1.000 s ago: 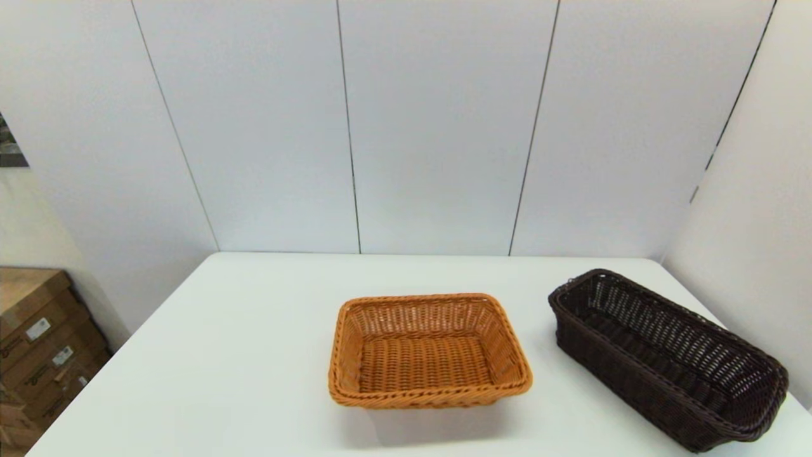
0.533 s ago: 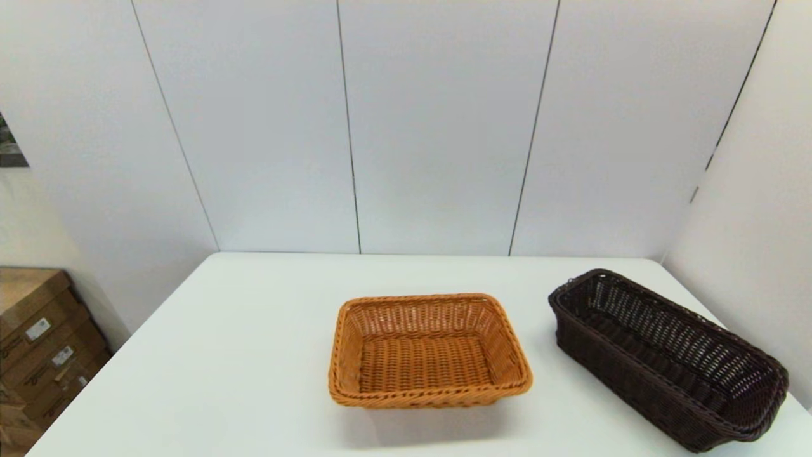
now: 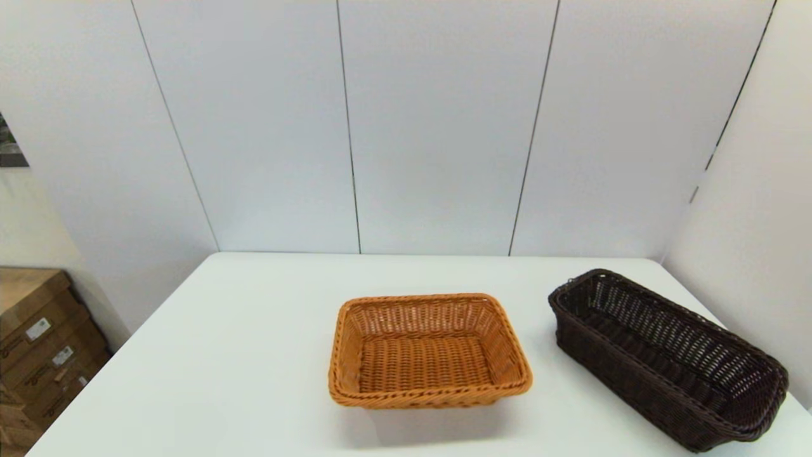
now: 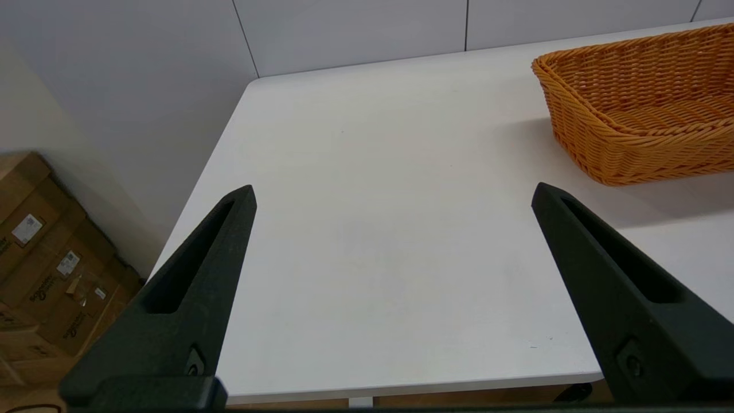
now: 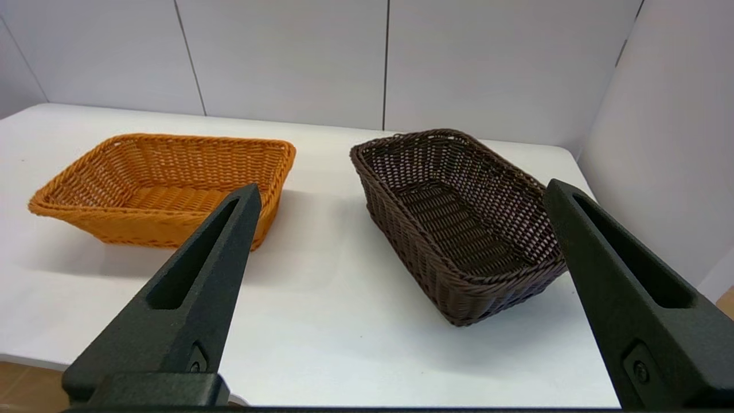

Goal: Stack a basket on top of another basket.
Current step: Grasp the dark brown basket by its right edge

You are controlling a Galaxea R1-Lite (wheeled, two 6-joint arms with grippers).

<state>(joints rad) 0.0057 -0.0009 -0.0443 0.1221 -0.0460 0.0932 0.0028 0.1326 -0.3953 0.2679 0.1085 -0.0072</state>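
The dark brown basket [image 3: 669,355] lies empty on the table's right side, set at an angle, and shows again in the right wrist view [image 5: 459,223]. The orange-tan basket [image 3: 428,349] sits empty at the table's middle, to the left of the dark one with a gap between them; it shows in both wrist views [image 5: 163,186] [image 4: 642,103]. Neither arm appears in the head view. My right gripper [image 5: 401,192] is open, held back beyond the table's near edge, facing both baskets. My left gripper [image 4: 393,192] is open near the table's front left, with nothing between its fingers.
The white table [image 3: 254,355] ends at grey wall panels at the back and a wall close on the right. Cardboard boxes [image 3: 38,343] are stacked on the floor off the table's left edge.
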